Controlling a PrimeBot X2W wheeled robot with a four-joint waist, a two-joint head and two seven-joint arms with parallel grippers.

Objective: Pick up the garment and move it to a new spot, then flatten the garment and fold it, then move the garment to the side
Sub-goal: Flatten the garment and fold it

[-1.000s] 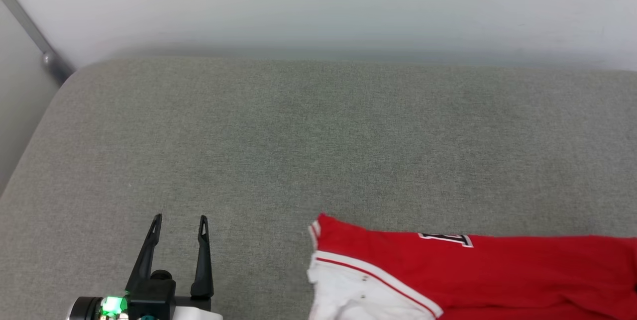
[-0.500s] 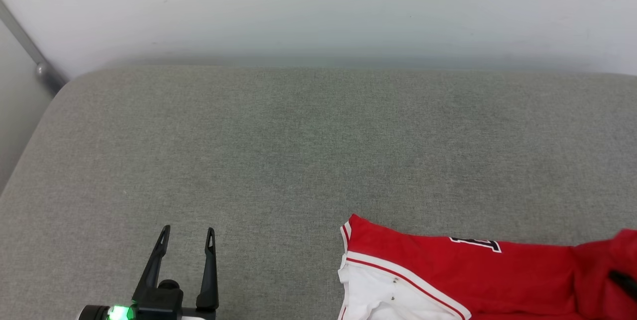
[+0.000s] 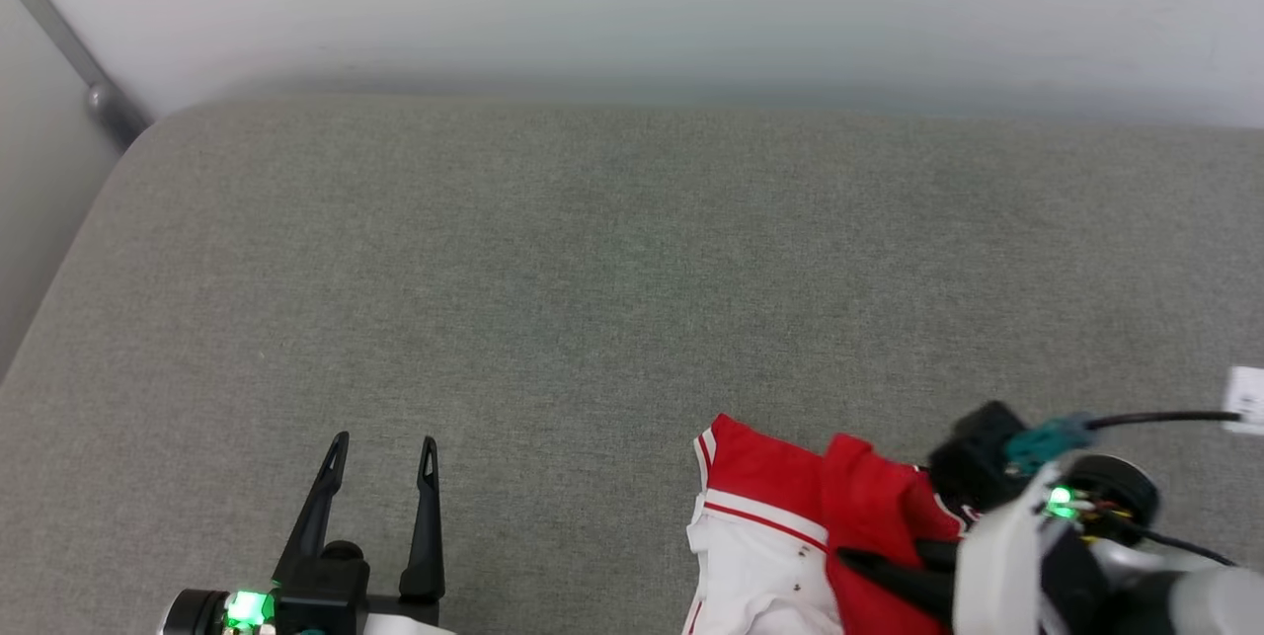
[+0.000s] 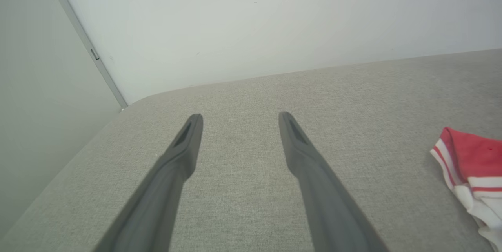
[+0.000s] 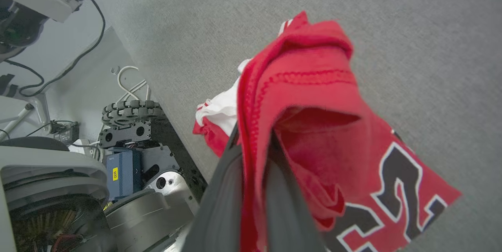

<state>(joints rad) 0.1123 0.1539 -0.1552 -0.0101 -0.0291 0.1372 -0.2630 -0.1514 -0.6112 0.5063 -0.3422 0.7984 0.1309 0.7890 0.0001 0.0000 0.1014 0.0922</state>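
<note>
The garment (image 3: 765, 477), a red jersey with a white striped sleeve, lies bunched at the near edge of the grey cushion (image 3: 592, 270). My right gripper (image 3: 869, 561) is shut on a fold of its red fabric and holds it up above the white sleeve. In the right wrist view the hemmed red cloth (image 5: 313, 87) drapes over both fingers (image 5: 227, 177), and part of the black number hangs at the lower right. My left gripper (image 3: 384, 442) stands open and empty at the lower left, well apart from the garment. The sleeve's striped edge (image 4: 466, 158) lies right of the left gripper (image 4: 240, 116).
The cushion spreads wide behind and left of the garment, ending at a pale wall (image 3: 632, 3). A metal rail (image 3: 99, 102) runs down the left corner. A white tag (image 3: 1246, 398) sits at the right edge. The robot's base and cables (image 5: 125, 158) lie below the cushion's near edge.
My right gripper has come into the head view from the right, carrying the red fabric leftward over itself; the spread-out garment is now bunched. The left gripper has stayed put.
</note>
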